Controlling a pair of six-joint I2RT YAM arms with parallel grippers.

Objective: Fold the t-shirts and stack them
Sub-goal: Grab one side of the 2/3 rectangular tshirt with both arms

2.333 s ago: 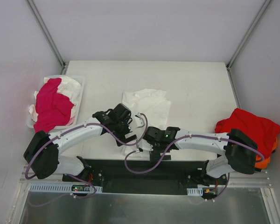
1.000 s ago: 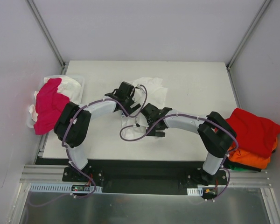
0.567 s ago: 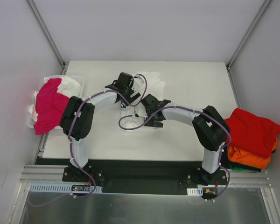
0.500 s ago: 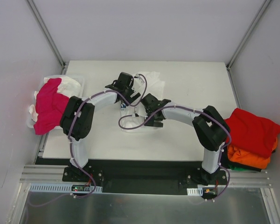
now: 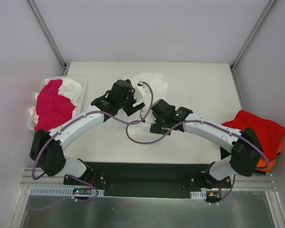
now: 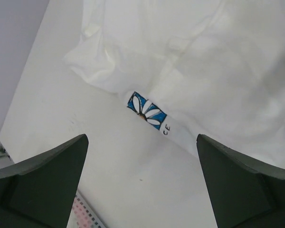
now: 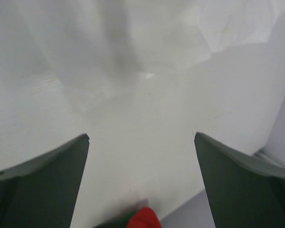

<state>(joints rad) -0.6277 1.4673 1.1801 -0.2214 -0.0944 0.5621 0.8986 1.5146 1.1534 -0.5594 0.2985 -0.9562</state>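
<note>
A white t-shirt (image 5: 152, 84) lies bunched on the table (image 5: 204, 85), between both grippers. The left wrist view shows its blue daisy print (image 6: 147, 110) at a folded edge. My left gripper (image 5: 129, 102) hangs open above the shirt's near-left edge, with the printed edge and bare table between its fingers (image 6: 47, 180). My right gripper (image 5: 157, 121) is open too, over bare table just short of the white cloth (image 7: 109, 47). A red t-shirt (image 5: 256, 130) lies on an orange one (image 5: 270, 164) at the table's right edge. A magenta t-shirt (image 5: 52, 107) and a white one (image 5: 72, 88) fill the bin at left.
The translucent bin (image 5: 83, 84) sits at the table's left edge. Grey walls close in the left, far and right sides. A bit of red cloth (image 7: 145, 219) shows at the bottom of the right wrist view. Purple cables (image 5: 133, 135) loop from both arms over the table's near middle.
The white t-shirt's near part has gone to the far side and it now lies shorter. Both arms reached far over it, then drew back toward me.
</note>
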